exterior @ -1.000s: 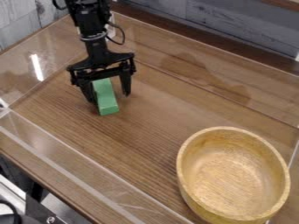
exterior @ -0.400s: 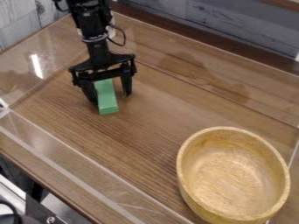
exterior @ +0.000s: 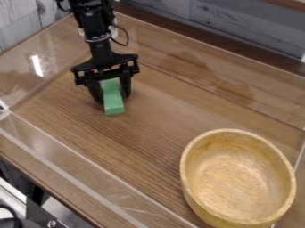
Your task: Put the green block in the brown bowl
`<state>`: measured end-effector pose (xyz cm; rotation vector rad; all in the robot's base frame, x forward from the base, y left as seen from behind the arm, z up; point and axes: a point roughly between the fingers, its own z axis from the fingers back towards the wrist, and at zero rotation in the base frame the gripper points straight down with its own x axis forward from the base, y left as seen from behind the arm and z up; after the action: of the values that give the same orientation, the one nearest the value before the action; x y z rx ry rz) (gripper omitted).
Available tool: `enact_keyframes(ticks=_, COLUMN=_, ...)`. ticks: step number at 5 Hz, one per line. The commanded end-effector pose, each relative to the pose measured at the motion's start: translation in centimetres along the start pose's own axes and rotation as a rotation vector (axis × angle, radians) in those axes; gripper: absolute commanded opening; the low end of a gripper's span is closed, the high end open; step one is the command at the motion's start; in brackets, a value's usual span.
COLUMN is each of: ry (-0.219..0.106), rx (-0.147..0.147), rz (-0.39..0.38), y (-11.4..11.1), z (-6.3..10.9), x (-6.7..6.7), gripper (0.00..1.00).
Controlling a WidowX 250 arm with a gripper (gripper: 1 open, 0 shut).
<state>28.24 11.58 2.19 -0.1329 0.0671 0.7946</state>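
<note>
The green block (exterior: 114, 100) lies on the wooden tabletop at the left of the camera view, one end pointing toward me. My black gripper (exterior: 110, 93) comes straight down over its far end, and its two fingers press against the block's long sides, shut on it. The block still rests on the table. The brown bowl (exterior: 191, 175), wide, of light wood and with nothing in it, sits at the lower right, well away from the gripper.
The black arm (exterior: 92, 22) rises from the gripper toward the top left. A low clear plastic wall (exterior: 71, 156) runs along the table's front and left edges. A grey plank wall (exterior: 238, 22) stands behind the table.
The fingers have drawn in from wide open to touching the block's sides. The arm stays in almost the same place, and the block has shifted slightly to the right.
</note>
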Motion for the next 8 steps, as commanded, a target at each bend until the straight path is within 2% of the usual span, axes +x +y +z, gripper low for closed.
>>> enact_keyframes(ticks=1, ry=-0.046, rx=-0.017, rz=0.001, y=-0.1, z=1.3, x=1.0, gripper=0.00)
enact_keyframes(ticks=4, ry=-0.002, rx=-0.016, rz=-0.013, y=-0.3, z=3.4, x=-0.3, gripper=0.00)
enact_keyframes(ticks=6, ry=0.032, rx=-0.015, rz=-0.041, y=-0.8, z=5.6, x=-1.7, gripper=0.00)
enact_keyframes(ticks=7, ry=0.057, rx=-0.026, rz=-0.063, y=-1.9, z=6.6, x=-3.4, gripper=0.00)
enact_keyframes(ticks=8, ry=0.087, rx=-0.043, rz=-0.092, y=-3.8, z=7.1, x=-6.1, gripper=0.00)
